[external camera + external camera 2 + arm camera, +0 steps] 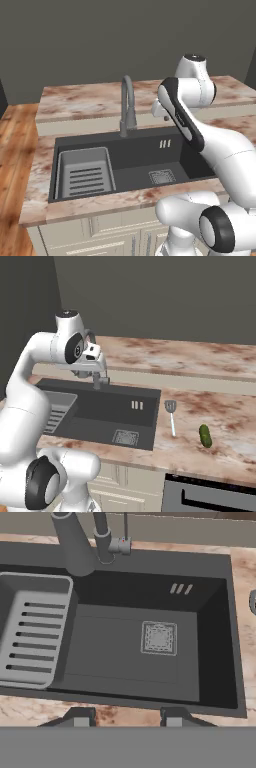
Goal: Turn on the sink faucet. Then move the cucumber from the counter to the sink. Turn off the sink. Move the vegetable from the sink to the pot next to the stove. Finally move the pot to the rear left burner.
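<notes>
- Nearest the hand camera, the gripper (124,721) hung above the sink (210,607), its jaws part open with nothing between them.
- No water showed at the sink faucet (127,107), so every step looked left to do.
- From the drain grate, the cucumber (204,435) lay on the counter (225,406) toward three o'clock, just beyond the spatula (171,415).

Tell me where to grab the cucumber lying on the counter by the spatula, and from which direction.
Grip the cucumber across its middle, coming straight down from above. It lies flat on the counter, so only its top and long sides are free; closing the end effector across the narrow width, at right angles to its length, looks like the surest hold. The spatula lies apart on the sink side, likely clear of the approach.
</notes>
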You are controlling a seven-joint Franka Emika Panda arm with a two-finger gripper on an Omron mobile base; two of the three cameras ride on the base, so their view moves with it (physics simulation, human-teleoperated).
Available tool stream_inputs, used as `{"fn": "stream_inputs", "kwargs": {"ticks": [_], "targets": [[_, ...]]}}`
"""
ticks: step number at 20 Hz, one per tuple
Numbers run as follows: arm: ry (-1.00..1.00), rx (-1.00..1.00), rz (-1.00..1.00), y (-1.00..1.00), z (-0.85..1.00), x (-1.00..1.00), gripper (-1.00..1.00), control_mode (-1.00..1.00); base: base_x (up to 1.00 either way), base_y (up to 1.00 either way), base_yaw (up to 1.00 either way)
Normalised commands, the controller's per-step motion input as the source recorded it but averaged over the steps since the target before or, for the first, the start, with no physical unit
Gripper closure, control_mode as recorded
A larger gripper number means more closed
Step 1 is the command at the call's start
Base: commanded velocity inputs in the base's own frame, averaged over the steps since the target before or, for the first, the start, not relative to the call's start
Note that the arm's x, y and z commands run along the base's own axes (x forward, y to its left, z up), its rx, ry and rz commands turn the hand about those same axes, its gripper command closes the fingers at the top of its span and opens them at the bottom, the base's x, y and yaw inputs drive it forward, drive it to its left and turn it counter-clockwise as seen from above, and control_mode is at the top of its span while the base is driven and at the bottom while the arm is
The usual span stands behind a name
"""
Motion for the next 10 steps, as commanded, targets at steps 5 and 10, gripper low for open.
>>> {"fn": "stream_inputs", "kwargs": {"ticks": [5, 10], "targets": [[-0.01, 0.02, 0.01, -0.23, -0.02, -0.01, -1.0, -1.0, 0.0, 0.0, 0.0], [-0.04, 0.09, 0.11, -0.63, -0.13, 0.0, -1.0, -1.0, 0.0, 0.0, 0.0]]}}
